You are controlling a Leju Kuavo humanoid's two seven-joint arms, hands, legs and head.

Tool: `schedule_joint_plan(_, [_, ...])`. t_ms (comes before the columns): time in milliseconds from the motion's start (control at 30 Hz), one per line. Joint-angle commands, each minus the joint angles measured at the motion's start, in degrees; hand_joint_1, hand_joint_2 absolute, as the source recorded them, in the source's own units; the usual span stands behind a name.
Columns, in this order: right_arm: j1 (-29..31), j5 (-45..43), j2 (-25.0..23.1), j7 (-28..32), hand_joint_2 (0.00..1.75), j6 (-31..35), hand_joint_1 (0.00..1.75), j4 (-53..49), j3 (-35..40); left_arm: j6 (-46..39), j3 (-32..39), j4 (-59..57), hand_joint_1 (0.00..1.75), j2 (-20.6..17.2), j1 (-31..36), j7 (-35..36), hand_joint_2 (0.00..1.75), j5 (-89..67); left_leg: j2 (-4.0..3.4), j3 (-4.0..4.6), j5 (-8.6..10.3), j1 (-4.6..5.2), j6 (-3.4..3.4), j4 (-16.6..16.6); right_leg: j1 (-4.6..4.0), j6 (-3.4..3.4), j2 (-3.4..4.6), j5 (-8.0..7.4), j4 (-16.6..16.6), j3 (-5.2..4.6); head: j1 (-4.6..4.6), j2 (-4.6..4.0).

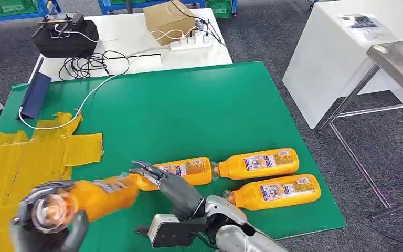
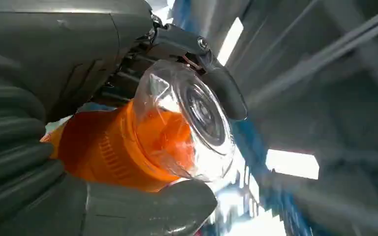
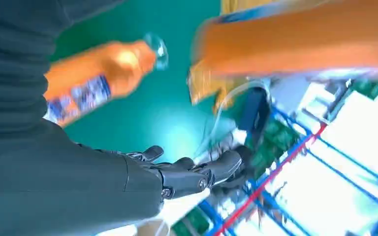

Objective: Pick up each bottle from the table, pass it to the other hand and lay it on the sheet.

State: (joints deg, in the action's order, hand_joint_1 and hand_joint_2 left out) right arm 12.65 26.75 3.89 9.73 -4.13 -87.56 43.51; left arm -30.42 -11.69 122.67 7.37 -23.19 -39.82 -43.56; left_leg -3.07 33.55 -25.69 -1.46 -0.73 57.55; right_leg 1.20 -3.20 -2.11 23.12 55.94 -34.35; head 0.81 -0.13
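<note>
My left hand (image 1: 47, 231), low at the left, grips an orange bottle (image 1: 92, 197) with its clear cap end turned toward me. The left wrist view has that cap end between thumb and fingers. My right hand (image 1: 168, 184) reaches in from the lower middle with its fingers spread beside the bottle's base end and nothing in its grasp. In the right wrist view its fingers (image 3: 192, 172) lie stretched out, apart from the held bottle (image 3: 300, 39). Three more orange bottles (image 1: 189, 170) (image 1: 260, 163) (image 1: 275, 191) lie on the green mat (image 1: 189, 110). The yellow sheet (image 1: 21, 163) lies at the left.
Behind the mat, a white table carries a black bag (image 1: 65, 37), coiled cables (image 1: 92, 63), a power strip (image 1: 191, 42) and a cardboard box (image 1: 168, 21). A blue flat piece (image 1: 34, 94) lies at the mat's far left corner. White and metal tables (image 1: 346, 58) stand to the right.
</note>
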Motion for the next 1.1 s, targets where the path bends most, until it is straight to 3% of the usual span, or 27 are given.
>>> schedule_joint_plan(33, [1.4, -0.4, 2.6, -1.2, 0.0, -0.7, 0.0, -2.8, -3.7, -9.6, -0.8, 1.6, 1.75, -2.4, 2.5, 16.2, 1.75, -34.7, 0.28, -0.18, -0.05, -0.02, 0.11, 0.0, -0.01, 0.15, 0.09, 0.06, 0.0, 0.18, 0.0, 0.0])
schedule_joint_plan(433, [1.4, -0.4, 2.6, -1.2, 0.0, -0.7, 0.0, -2.8, -3.7, -9.6, -0.8, 1.6, 1.75, -2.4, 2.5, 16.2, 1.75, -34.7, 0.2, -0.15, -0.04, -0.01, 0.11, 0.0, 0.0, 0.12, 0.12, 0.04, 0.0, 0.14, 0.0, 0.0])
schedule_joint_plan(467, [2.1, -0.5, 2.7, -1.3, 0.0, -0.9, 0.0, -2.4, -3.3, -9.6, -0.8, 0.1, 1.75, -3.8, 3.1, 19.6, 1.75, -39.3, 0.17, -0.07, -0.01, -0.02, 0.08, 0.0, -0.01, 0.09, 0.05, 0.02, 0.0, 0.07, 0.0, 0.0])
schedule_joint_plan(500, [4.0, -0.6, 3.1, -1.8, 0.0, -1.0, 0.0, -1.5, -2.7, -8.6, 1.2, -3.3, 1.75, -6.0, 3.6, 24.9, 1.75, -46.4, 0.25, -0.17, -0.04, -0.02, 0.12, 0.0, -0.01, 0.14, 0.1, 0.05, 0.0, 0.16, 0.0, 0.0])
schedule_joint_plan(533, [6.8, -0.8, 3.3, -2.7, 0.0, -1.8, 0.0, 0.2, -2.4, -6.0, 9.2, -7.5, 1.75, -5.7, 4.5, 20.9, 1.75, -46.4, 0.12, -0.12, 0.03, 0.04, 0.06, -0.1, 0.05, 0.09, 0.08, 0.0, 0.0, 0.07, 0.0, 0.0])
schedule_joint_plan(567, [8.6, -1.1, 3.3, -2.9, 1.75, -2.6, 0.0, 1.4, -2.1, -4.6, 12.4, -10.1, 1.75, -6.2, 5.1, 19.5, 1.75, -46.4, 0.21, -0.26, 0.0, 0.01, 0.11, -0.1, 0.02, 0.18, 0.18, 0.02, 0.0, 0.2, 0.0, 0.0])
schedule_joint_plan(600, [13.8, -3.1, 3.3, -4.5, 1.75, -6.6, 0.0, 5.8, -0.7, -3.0, 15.3, -16.9, 1.75, -11.0, 7.1, 20.2, 1.75, -46.4, 0.03, -0.23, 0.04, 0.07, 0.07, -0.2, 0.08, 0.12, 0.21, -0.03, 0.0, 0.12, 0.0, 0.0])
schedule_joint_plan(633, [17.8, -3.7, 2.9, -4.5, 1.75, -8.0, 0.0, 9.5, 0.4, -0.8, 12.8, -22.0, 1.75, -18.7, 8.9, 26.3, 1.75, -46.4, -0.09, -0.37, 0.11, 0.12, 0.07, -0.3, 0.13, 0.2, 0.45, -0.13, -0.1, 0.15, 0.0, 0.0])
schedule_joint_plan(667, [21.8, -3.3, 1.8, -4.4, 1.75, -8.2, 0.0, 14.5, 1.5, 2.4, -7.5, -29.7, 1.75, -33.1, 16.3, 47.9, 1.75, -46.4, -0.09, -0.32, 0.14, 0.15, 0.03, -0.3, 0.15, 0.16, 0.34, -0.12, -0.1, 0.16, 0.0, 0.0])
schedule_joint_plan(700, [22.7, -3.6, 0.9, -4.3, 1.75, -9.4, 0.0, 17.6, 1.6, 4.8, -18.6, -36.1, 1.75, -34.4, 18.8, 56.6, 1.75, -46.4, -0.04, -0.41, 0.18, 0.09, 0.03, -0.4, 0.1, 0.25, 0.42, -0.16, -0.1, 0.23, 0.04, 0.0])
schedule_joint_plan(733, [24.2, 0.5, 0.9, -0.2, 1.75, -6.4, 0.0, 20.4, 3.9, 1.7, -17.4, -41.0, 1.75, -33.6, 19.4, 56.2, 1.75, -46.4, 0.48, -0.31, 0.39, 0.11, 0.02, -0.4, 0.12, 0.3, -0.05, -0.18, -0.1, 0.27, 0.02, 0.0])
schedule_joint_plan(767, [25.5, 2.3, 0.5, 0.9, 1.75, -5.1, 0.0, 22.4, 4.9, 0.3, -16.4, -45.2, 1.75, -31.8, 19.9, 54.4, 1.75, -46.4, 0.52, -0.44, 0.37, 0.06, 0.02, -0.4, 0.06, 0.25, -0.17, -0.17, -0.2, 0.31, 0.07, 0.0])
schedule_joint_plan(800, [24.9, -0.7, 0.1, 1.2, 1.75, -8.9, 0.0, 24.9, 4.1, 2.8, -11.6, -49.6, 1.75, -27.9, 19.5, 47.4, 1.75, -46.4, 0.5, -0.45, 0.44, 0.01, -0.02, -0.4, 0.02, 0.32, -0.08, -0.23, -0.2, 0.28, 0.02, 0.0])
schedule_joint_plan(833, [24.9, 3.2, 0.4, 3.4, 1.75, -4.8, 0.0, 26.4, 5.5, -0.1, -11.9, -52.0, 1.75, -28.6, 20.8, 48.7, 1.75, -46.4, 0.27, -0.41, 0.57, 0.08, -0.03, -0.4, 0.1, 0.36, 0.02, -0.27, -0.1, 0.16, 0.04, 0.0])
schedule_joint_plan(900, [27.7, 2.2, 0.3, 2.1, 1.75, -8.4, 0.0, 28.3, 6.6, 2.2, -11.4, -54.8, 1.75, -27.4, 22.4, 47.3, 1.75, -46.4, 0.18, -0.47, 0.61, -0.02, -0.01, -0.5, 0.0, 0.45, 0.28, -0.34, -0.1, 0.21, -0.11, 0.0])
schedule_joint_plan(1033, [28.5, 1.9, 0.1, 1.9, 1.75, -9.2, 0.0, 28.9, 7.1, 4.1, -10.4, -56.9, 1.75, -26.7, 23.0, 45.9, 1.75, -46.4, -0.05, -0.33, 0.42, -0.06, 0.0, -0.1, -0.03, 0.35, 0.43, -0.28, 0.2, 0.13, 0.0, 0.0])
schedule_joint_plan(1100, [28.5, 1.9, -0.2, 2.0, 1.75, -9.4, 0.0, 29.0, 7.9, 5.0, -10.8, -59.8, 1.75, -27.0, 23.2, 46.4, 1.75, -46.4, 0.16, -0.31, 0.47, 0.03, -0.04, -0.2, 0.02, 0.49, 0.16, -0.33, 0.1, 0.07, 0.02, 0.0])
